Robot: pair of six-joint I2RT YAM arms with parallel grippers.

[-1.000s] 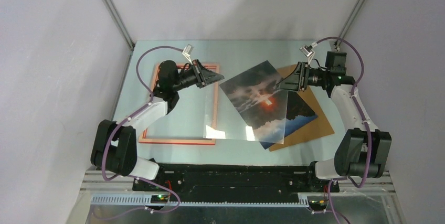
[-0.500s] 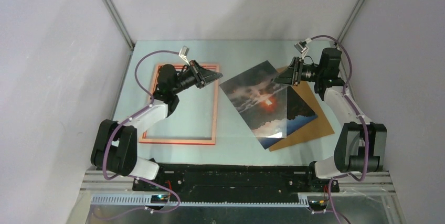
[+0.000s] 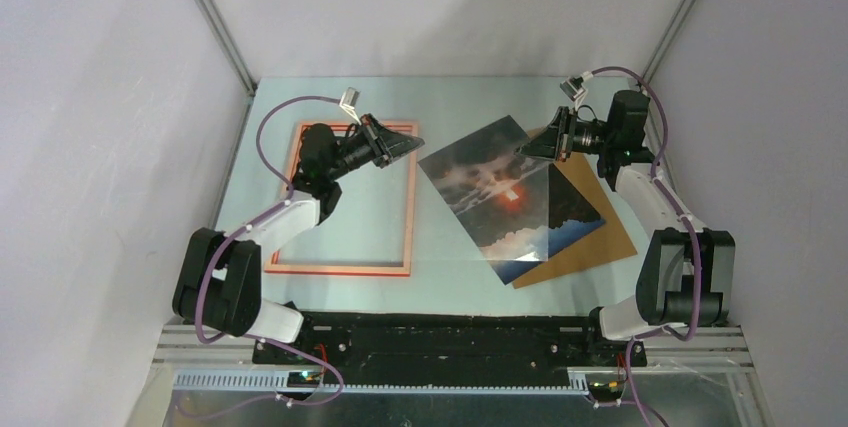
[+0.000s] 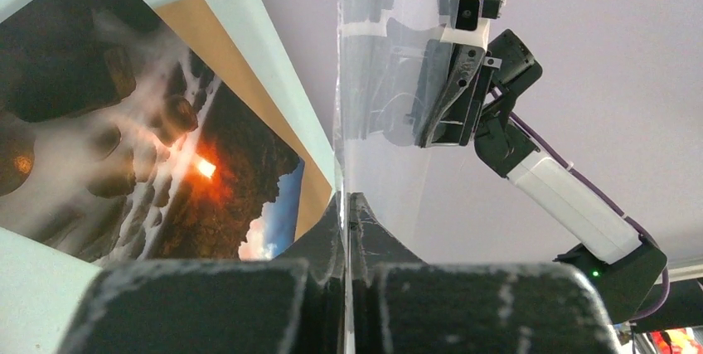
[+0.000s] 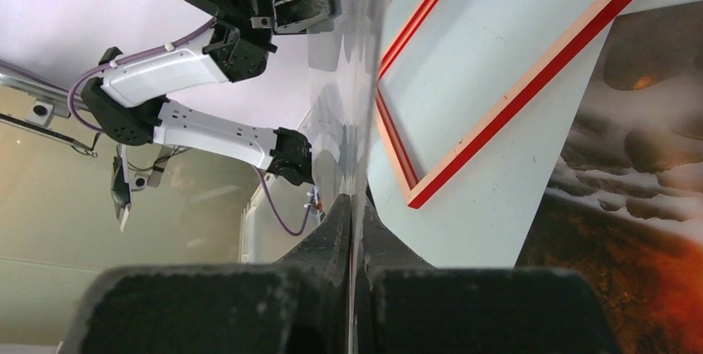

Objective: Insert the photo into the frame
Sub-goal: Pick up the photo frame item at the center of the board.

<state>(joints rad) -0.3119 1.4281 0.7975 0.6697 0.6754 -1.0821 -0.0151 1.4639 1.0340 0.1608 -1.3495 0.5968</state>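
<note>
The photo (image 3: 497, 190) lies flat on the table at centre right; it also shows in the left wrist view (image 4: 124, 147) and the right wrist view (image 5: 638, 238). The red frame (image 3: 340, 269) lies flat at the left, without its pane, and shows in the right wrist view (image 5: 530, 93). A clear pane (image 4: 390, 122) hangs in the air between both grippers, above the gap between frame and photo. My left gripper (image 3: 408, 145) is shut on its left edge (image 4: 346, 205). My right gripper (image 3: 528, 150) is shut on its right edge (image 5: 355, 205).
A plain brown backing board (image 3: 600, 239) lies under the photo's right part, its corner sticking out to the right. Grey walls close the table at the back and both sides. The black base rail (image 3: 440, 332) runs along the near edge.
The right wrist has shifted a little, and the pane has turned from a slant to nearly upright. Its bright reflection near the frame's corner is gone. The left arm has barely moved.
</note>
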